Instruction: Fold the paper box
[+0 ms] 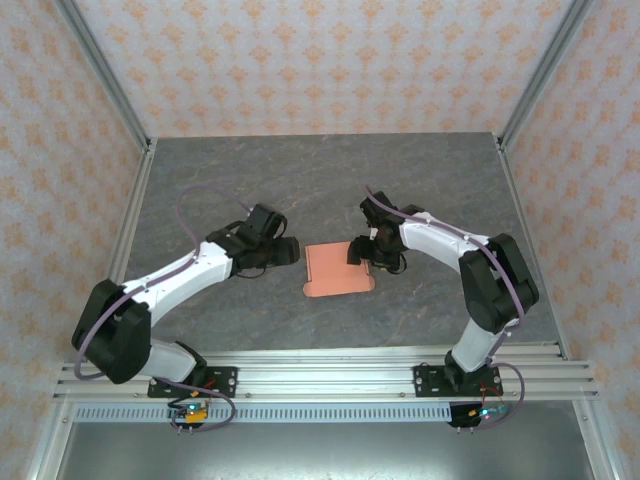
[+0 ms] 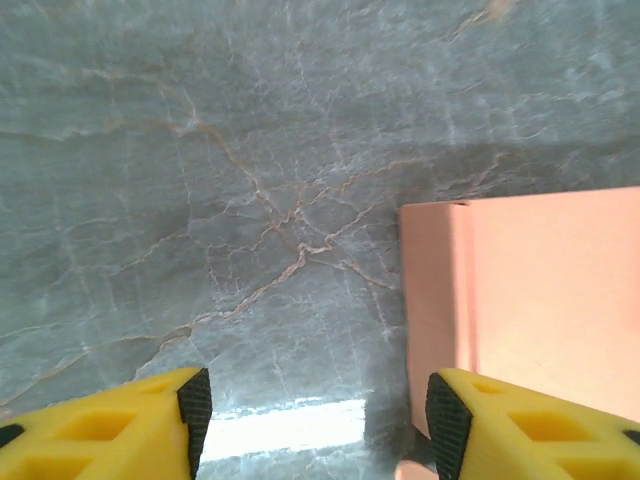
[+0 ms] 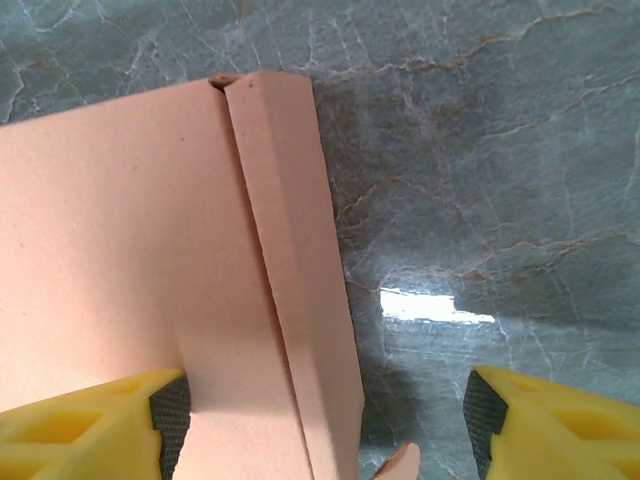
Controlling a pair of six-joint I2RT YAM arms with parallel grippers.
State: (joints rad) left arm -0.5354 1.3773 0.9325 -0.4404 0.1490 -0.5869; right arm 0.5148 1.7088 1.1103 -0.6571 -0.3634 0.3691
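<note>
1. In the overhead view the paper box (image 1: 337,270) is lying flat on the grey marble table (image 1: 250,180), just below the middle of the frame. It's salmon-orange and looking like a rough rectangle with a small tab poking out at its lower right corner.
2. The left gripper (image 1: 288,250) is coming in from the left of the picture and sitting just beside the box's left edge. I can't tell from up there whether it's touching.
3. The right gripper (image 1: 358,252) is hanging over the box's upper right corner, so it's overlapping the card in that view.
4. In the left wrist view the left gripper (image 2: 310,400) is standing wide, with bare table showing between the dark pads (image 2: 195,405). The box (image 2: 540,290) is filling the right side of the frame, and the right-hand yellow finger is sitting over its lower corner. Nothing is being pinched.
5. In the right wrist view the right gripper (image 3: 328,410) is also spread wide. The box (image 3: 130,250) is taking up the left half of the frame, with a narrow folded strip running down its right edge from top centre to bottom.
6. That strip is lying between the two pads (image 3: 484,415), with open table showing between it and the right-hand pad, so it isn't being gripped. The left-hand finger is sitting over the flat card.
</note>
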